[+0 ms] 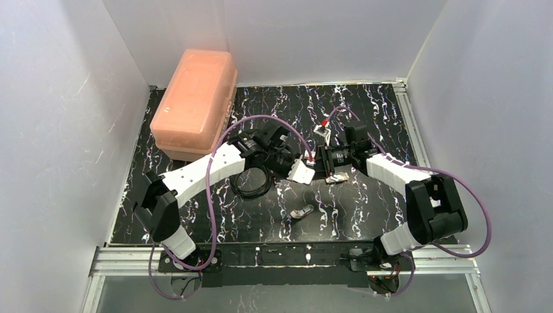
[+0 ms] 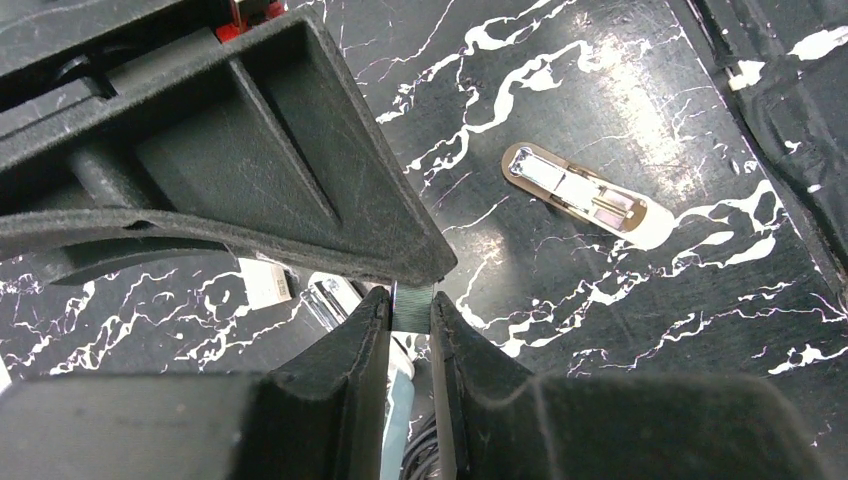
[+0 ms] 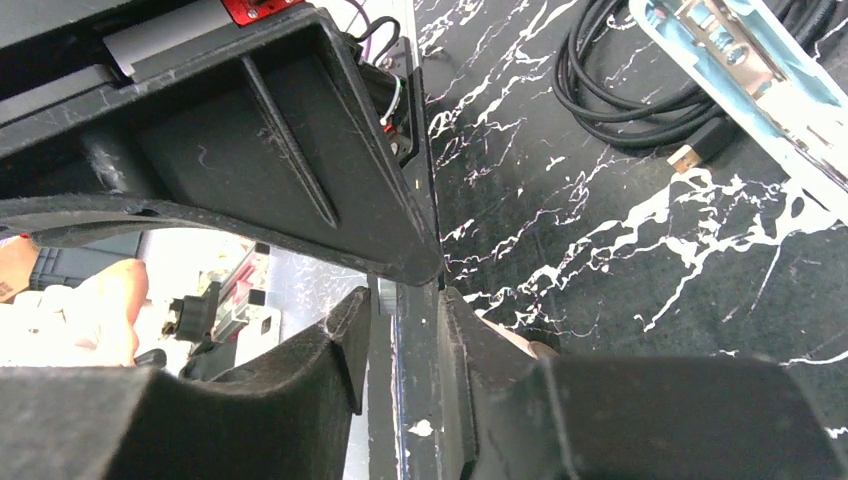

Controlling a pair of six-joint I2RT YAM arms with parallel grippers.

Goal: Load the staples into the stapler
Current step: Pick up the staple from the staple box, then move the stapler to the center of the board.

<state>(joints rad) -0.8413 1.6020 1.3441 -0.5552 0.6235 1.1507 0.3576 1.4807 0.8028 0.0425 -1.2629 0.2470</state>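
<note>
1. while the left gripper (image 2: 410,300) is pressed together on a small silvery-green strip, probably the staples, the stapler's body lies on the table (image 1: 372,117) below, with the open silver channel presented for loading.
2. the right gripper (image 3: 400,322) hangs just beside the stapler, on the side away from the left arm. its fingers stand slightly apart, and i cannot tell whether anything sits between them.
3. the stapler's open silver channel lies close beside a small white block (image 2: 265,283). the strip in the left gripper is not in the channel, so the loading looks not yet done.
4. further out, on the near side of the stapler, a flat oblong plate (image 2: 585,190) with a tan rim and a silver middle lies alone. what it is for i cannot say.
5. a coiled black cable (image 3: 620,90) lies beside the stapler on the left arm's side, apparently just lying there unused.
6. well beyond the stapler, to the back left, stands a pink lidded box (image 1: 194,104).
</note>
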